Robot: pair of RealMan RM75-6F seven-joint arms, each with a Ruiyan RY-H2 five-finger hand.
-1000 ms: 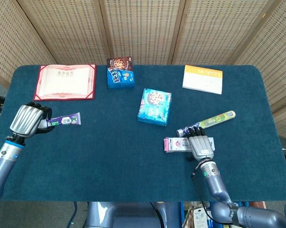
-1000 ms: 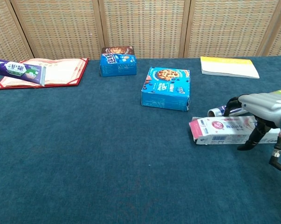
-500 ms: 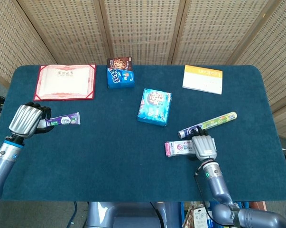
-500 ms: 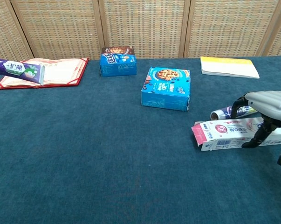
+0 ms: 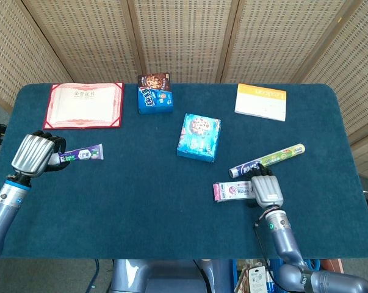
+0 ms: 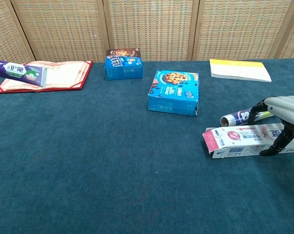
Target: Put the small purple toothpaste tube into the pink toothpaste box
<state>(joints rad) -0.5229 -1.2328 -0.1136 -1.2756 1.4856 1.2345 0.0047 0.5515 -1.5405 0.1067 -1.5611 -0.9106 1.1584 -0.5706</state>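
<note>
Left hand [image 5: 32, 156] grips the purple toothpaste tube [image 5: 81, 154] at 9 o'clock; right hand [image 5: 266, 190] straddles the pink toothpaste box [image 5: 232, 191] at 4 o'clock — keep the box's open flap facing left and level before the tube travels across.

Blue-carpeted table [image 5: 141, 201]; woven wicker screen panels [image 5: 184, 36] behind.

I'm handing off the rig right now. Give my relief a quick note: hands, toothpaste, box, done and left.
Left hand holds the purple toothpaste tube above the table's left side.
Right hand straddles the pink toothpaste box, lying on the table with its open flap end facing left.
Done: the tube is in hand.
Left: grip the box, bring them together and slide the tube into the open end.
</note>
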